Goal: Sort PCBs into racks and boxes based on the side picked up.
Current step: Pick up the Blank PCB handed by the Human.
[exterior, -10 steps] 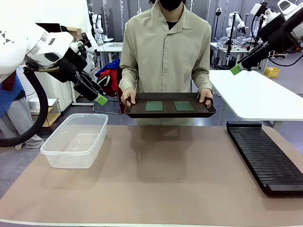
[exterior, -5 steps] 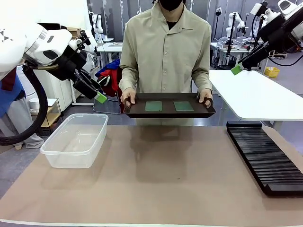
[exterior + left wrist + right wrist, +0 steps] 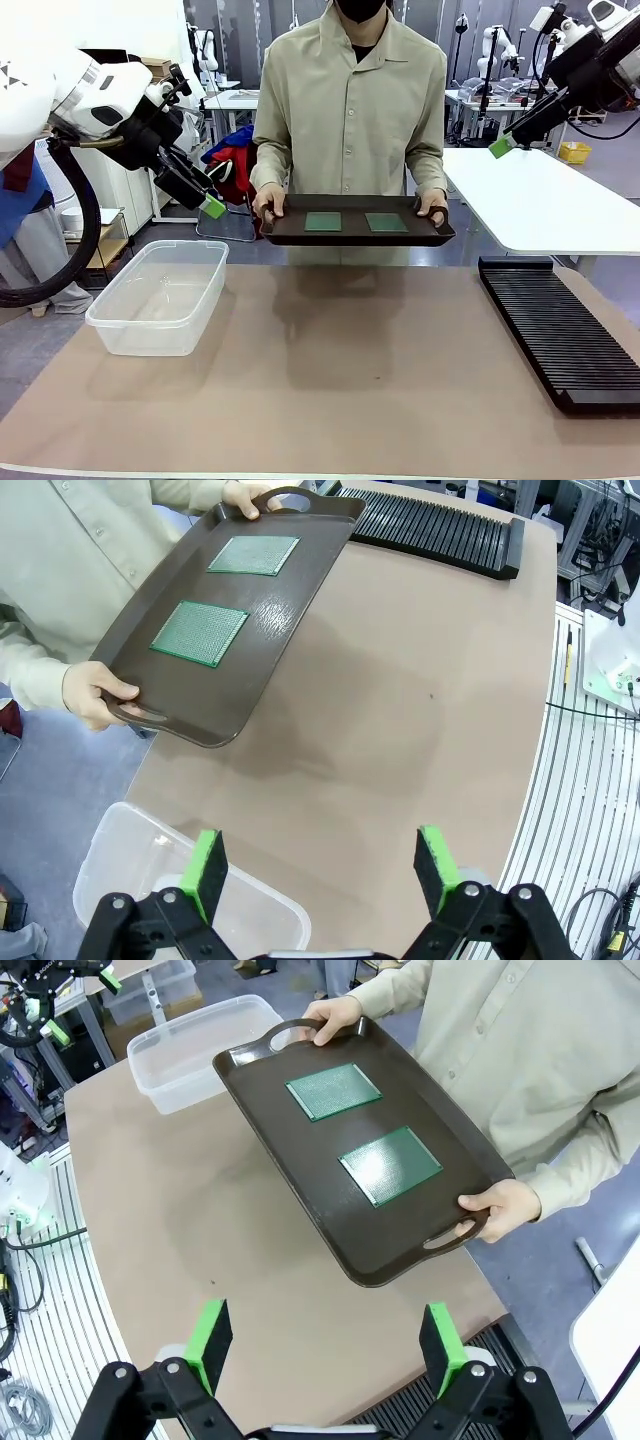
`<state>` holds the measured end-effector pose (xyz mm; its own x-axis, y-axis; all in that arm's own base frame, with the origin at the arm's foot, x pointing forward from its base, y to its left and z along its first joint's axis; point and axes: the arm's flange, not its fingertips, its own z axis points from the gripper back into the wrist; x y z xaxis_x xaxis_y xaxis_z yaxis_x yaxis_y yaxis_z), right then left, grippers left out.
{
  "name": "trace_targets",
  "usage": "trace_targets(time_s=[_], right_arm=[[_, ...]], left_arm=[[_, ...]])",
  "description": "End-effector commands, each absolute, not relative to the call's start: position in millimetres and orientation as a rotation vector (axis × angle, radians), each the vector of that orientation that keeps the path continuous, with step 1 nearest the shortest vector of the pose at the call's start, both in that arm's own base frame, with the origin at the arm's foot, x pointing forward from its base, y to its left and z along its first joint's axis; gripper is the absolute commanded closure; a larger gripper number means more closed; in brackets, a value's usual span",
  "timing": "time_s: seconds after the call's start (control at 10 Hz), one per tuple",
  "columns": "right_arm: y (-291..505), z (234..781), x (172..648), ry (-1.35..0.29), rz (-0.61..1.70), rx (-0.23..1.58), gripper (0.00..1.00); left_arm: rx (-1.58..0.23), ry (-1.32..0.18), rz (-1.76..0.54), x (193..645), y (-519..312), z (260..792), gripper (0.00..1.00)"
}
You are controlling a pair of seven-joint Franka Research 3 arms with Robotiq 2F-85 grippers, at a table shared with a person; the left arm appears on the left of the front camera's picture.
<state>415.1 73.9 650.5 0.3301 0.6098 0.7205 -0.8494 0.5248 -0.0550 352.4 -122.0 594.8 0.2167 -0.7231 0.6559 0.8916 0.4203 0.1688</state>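
Hovering, left claw point(image 3: 322, 862) and right claw point(image 3: 325, 1345) both spread empty, I am planning to pinch one board point(image 3: 333, 1091) squarely by its edge off the tray point(image 3: 405, 1100).

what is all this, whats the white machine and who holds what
Two white robot arms stand at a table. Each ends in a black claw with green pads: the left claw and the right claw, both raised, open and empty. The front picture comes from a fixed camera between the arms, facing a person. The other two come from cameras on each wrist, looking past that claw's fingers. The person's hands hold a dark brown tray with two green PCBs lying flat on it. On the table sit a clear plastic box at the robot's left and a black slotted rack at its right.
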Motion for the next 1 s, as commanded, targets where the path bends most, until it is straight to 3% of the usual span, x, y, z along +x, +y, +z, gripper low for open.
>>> trace_targets(time_s=[0.0,0.9], right_arm=[[54.0,639.7,410.0,-0.782,0.972,0.423,0.00],[51.9,641.4,412.4,-0.764,0.938,0.400,0.00]], left_arm=[[-0.282,-0.733,-1.136,352.6,-122.0,595.4,0.00],[-0.282,-0.733,-1.136,352.6,-122.0,595.4,0.00]])
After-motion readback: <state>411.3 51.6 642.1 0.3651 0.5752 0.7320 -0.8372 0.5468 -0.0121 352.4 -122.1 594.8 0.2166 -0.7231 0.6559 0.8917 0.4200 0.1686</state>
